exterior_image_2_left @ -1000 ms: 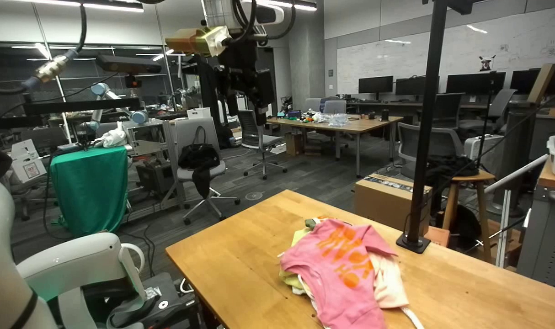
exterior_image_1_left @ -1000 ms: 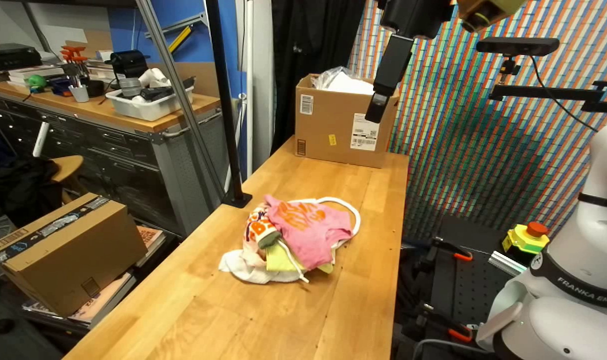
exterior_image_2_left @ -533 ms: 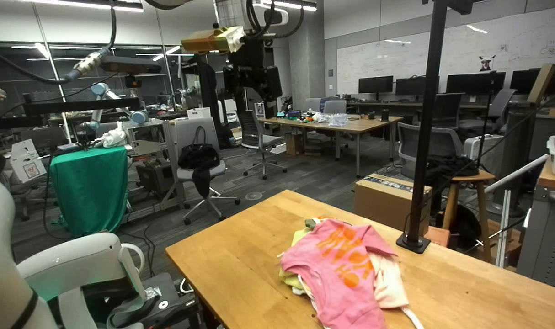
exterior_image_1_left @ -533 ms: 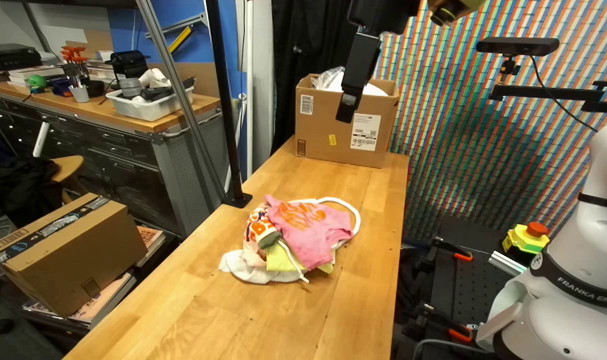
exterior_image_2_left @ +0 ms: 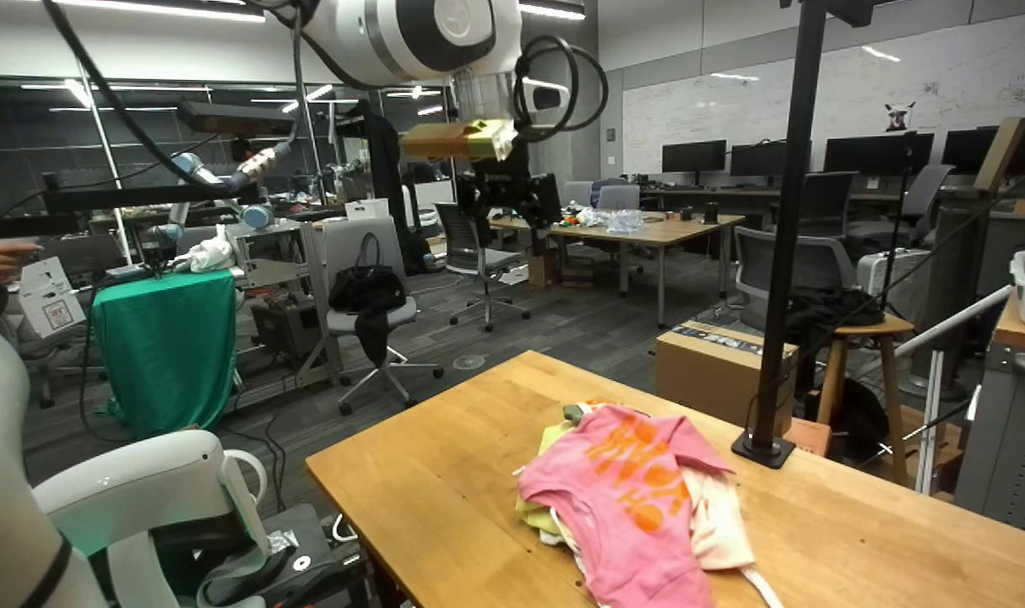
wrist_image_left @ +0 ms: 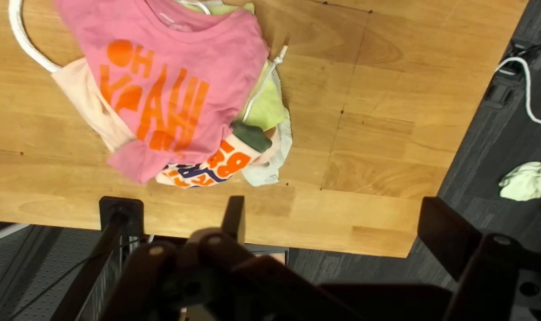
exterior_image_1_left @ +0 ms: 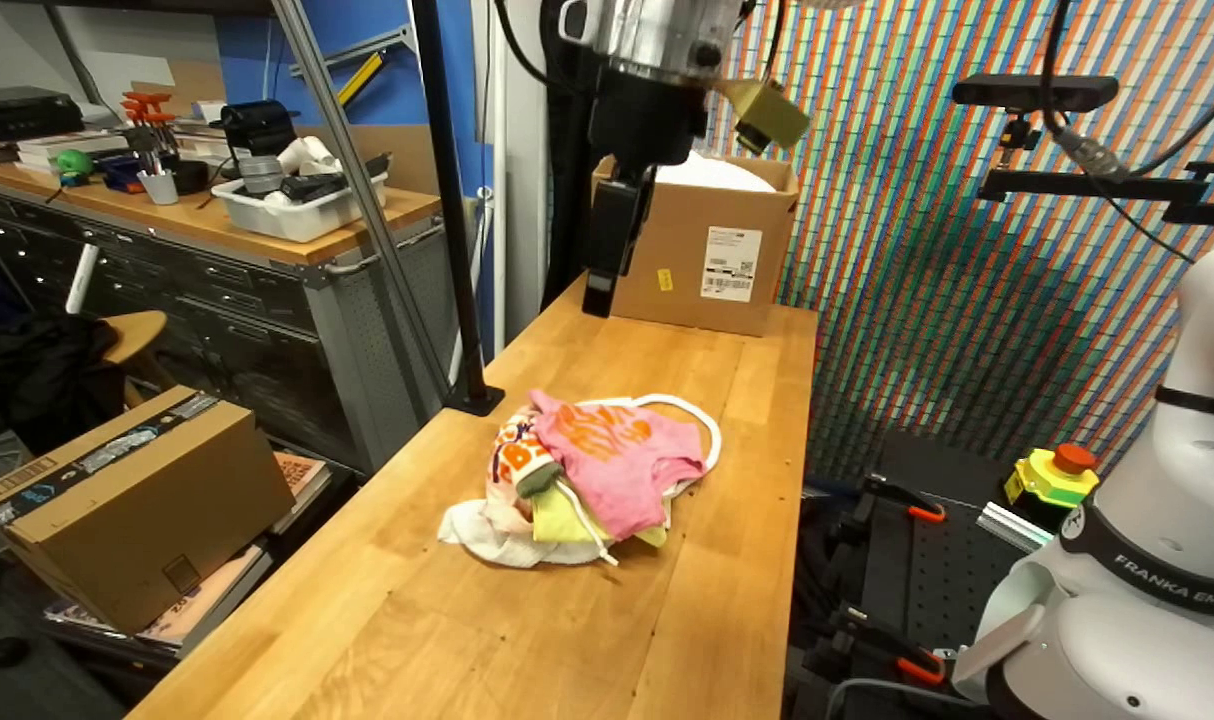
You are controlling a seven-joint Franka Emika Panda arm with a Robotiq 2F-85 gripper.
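A pile of clothes lies on the wooden table. On top is a pink shirt with orange lettering [exterior_image_1_left: 617, 460], also in an exterior view [exterior_image_2_left: 631, 498] and the wrist view [wrist_image_left: 163, 89]. Below it show a yellow-green cloth [wrist_image_left: 268, 104], a peach cloth [wrist_image_left: 92, 102], a piece with orange and navy print [wrist_image_left: 230, 162] and a whitish cloth [wrist_image_left: 270, 171]. A white cord [exterior_image_1_left: 702, 415] loops beside the pile. My gripper [wrist_image_left: 333, 214] is open and holds nothing. It hangs well above the table, not touching the clothes, and shows in both exterior views [exterior_image_1_left: 605, 285] [exterior_image_2_left: 510, 228].
The wooden table [exterior_image_1_left: 527, 640] has a black post [exterior_image_1_left: 475, 395] fixed at its edge. A cardboard box [exterior_image_1_left: 682, 260] with white contents stands at the table's end. Another box [exterior_image_1_left: 132, 510] is beside the table. A yellow-and-red button [exterior_image_1_left: 1052, 475] sits near the arm's base.
The arm has brought the gripper lower, leftward in an exterior view and rightward in an exterior view. The clothes have not moved. A person's hand has appeared at a view's left edge.
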